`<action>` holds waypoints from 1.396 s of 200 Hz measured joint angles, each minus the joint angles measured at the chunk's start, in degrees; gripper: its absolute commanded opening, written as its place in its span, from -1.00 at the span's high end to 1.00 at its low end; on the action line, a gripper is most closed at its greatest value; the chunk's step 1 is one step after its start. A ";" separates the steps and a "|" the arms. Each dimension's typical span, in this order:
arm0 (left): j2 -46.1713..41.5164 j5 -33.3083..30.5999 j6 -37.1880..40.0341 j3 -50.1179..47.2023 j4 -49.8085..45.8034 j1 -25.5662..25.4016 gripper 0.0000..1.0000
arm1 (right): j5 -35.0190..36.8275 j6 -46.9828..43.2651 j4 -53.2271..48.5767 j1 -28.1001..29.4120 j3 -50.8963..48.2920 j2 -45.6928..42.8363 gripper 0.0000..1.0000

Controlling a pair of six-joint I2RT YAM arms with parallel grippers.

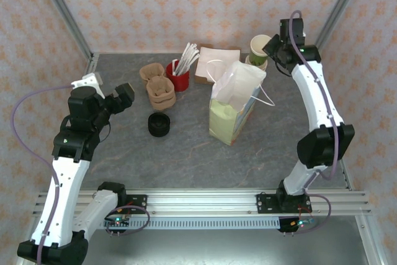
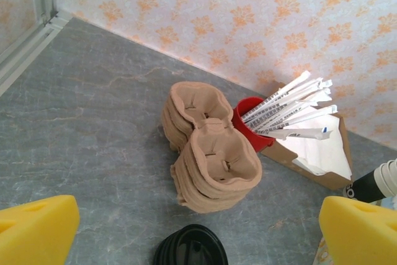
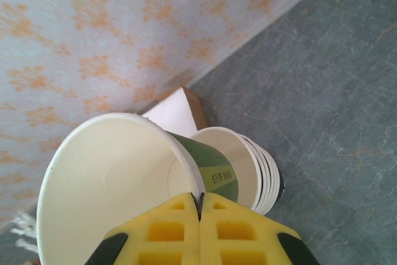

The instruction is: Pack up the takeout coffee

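The takeout coffee's cup is in view. My right gripper [image 3: 200, 198] [image 1: 273, 47] is shut on the rim of a lidless green-and-white paper cup [image 3: 111, 178] [image 1: 260, 44]. It holds the cup tilted just above the stack of lidless white cups [image 3: 248, 166] [image 1: 254, 62] at the back right. The paper bag [image 1: 236, 107] stands open in the middle of the table. My left gripper [image 2: 198, 215] [image 1: 122, 98] hovers open at the left with nothing between its fingers, above a low black lid piece [image 2: 189, 246] [image 1: 159, 124].
A stack of brown pulp cup carriers [image 2: 211, 153] [image 1: 158, 88] sits beside a red cup of wrapped straws [image 2: 251, 122] [image 1: 178, 77]. A brown box of white napkins [image 2: 316, 147] [image 1: 214, 63] stands behind the bag. Papered walls close the back and sides.
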 measured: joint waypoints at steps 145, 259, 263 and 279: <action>3.02 7.13 0.85 -0.28 -0.22 -2.27 -0.98 | 11.21 -4.37 -15.72 -1.81 -18.64 -38.97 1.00; 12.50 7.28 -3.23 -9.66 -0.15 -5.25 -0.92 | -12.31 3.50 -15.85 12.28 -65.24 -63.65 1.00; 12.85 7.30 -3.37 -9.88 -0.17 -5.25 -0.92 | -12.22 3.74 -14.75 14.34 -66.16 -63.87 1.00; 14.82 7.28 -4.24 -10.51 -0.17 -5.38 -0.91 | -11.50 5.99 -10.43 23.43 -68.98 -63.80 1.00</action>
